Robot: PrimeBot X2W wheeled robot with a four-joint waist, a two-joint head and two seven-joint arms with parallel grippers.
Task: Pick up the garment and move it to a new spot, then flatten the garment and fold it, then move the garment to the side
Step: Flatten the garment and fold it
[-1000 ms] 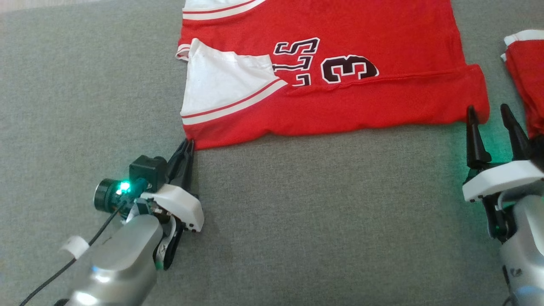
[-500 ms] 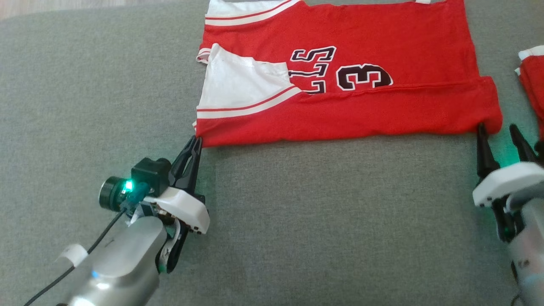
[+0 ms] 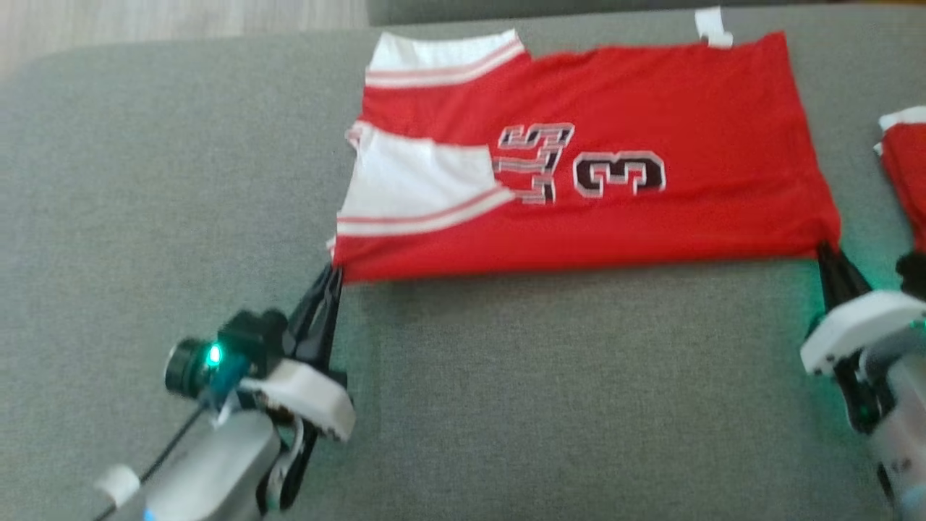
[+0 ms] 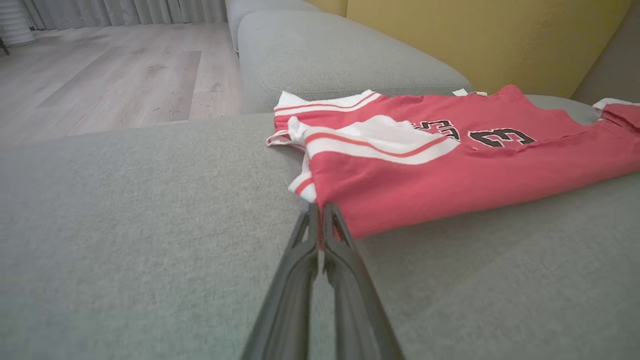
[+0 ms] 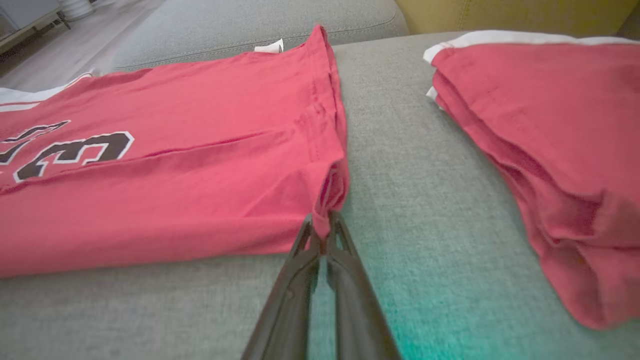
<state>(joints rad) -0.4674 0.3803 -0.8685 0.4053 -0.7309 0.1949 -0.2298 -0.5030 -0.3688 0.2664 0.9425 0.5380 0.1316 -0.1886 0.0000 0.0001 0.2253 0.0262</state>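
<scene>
Head view: left gripper (image 3: 333, 270) and right gripper (image 3: 825, 250) each closed on a near corner of the jersey (image 3: 651, 94); thin pinches could slip during folding.

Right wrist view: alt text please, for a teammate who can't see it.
The right gripper has its fingers shut on the near corner of a red jersey spread on a grey cushion. A folded red garment sits apart to the right.

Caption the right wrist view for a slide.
Right gripper shut on a corner of the red jersey, folded red garments alongside on the grey couch.
</scene>
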